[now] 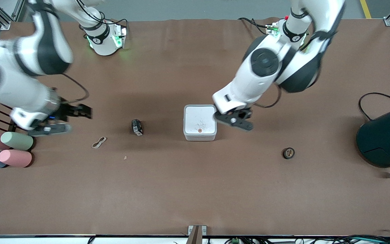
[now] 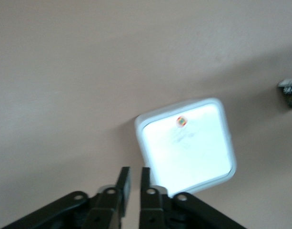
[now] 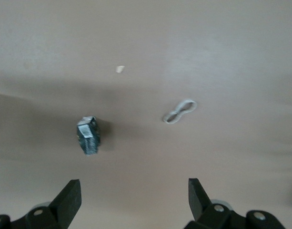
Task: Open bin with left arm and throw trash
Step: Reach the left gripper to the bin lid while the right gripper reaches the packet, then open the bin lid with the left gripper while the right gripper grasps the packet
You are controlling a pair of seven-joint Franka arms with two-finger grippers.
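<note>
The step in hand looks like the opening of the bin (image 1: 200, 122): the small white square box sits mid-table with its flat lid down and the tiny red-brown dot (image 1: 200, 130) showing near the edge that faces the front camera, so nothing has gone in yet. The left gripper (image 1: 238, 122) hangs just beside the bin, at the edge toward the left arm's end of the table, and in the left wrist view its fingers (image 2: 123, 183) are drawn almost together with only a thin slit between them and nothing held. To my eye the next move calls for that gripper to shift over the lid and press at the dot (if the dot marks a push-latch, which I cannot confirm). The right gripper (image 1: 70, 119) waits above the table toward the right arm's end, next to the pastel cylinders (image 1: 6, 149), its fingers (image 3: 69, 200) spread wide and empty. The trash all lies on the table: the black snack packet (image 1: 136, 127) beside the bin toward the right arm's end, the beige rubber band (image 1: 99, 142) a little nearer the front camera than the packet, and the black tape ring (image 1: 288, 153) toward the left arm's end, nearer the camera than the bin. A pale crumb (image 1: 125, 157) lies near the rubber band. The dark teal round container (image 1: 386, 137) stands at the left arm's end.
</note>
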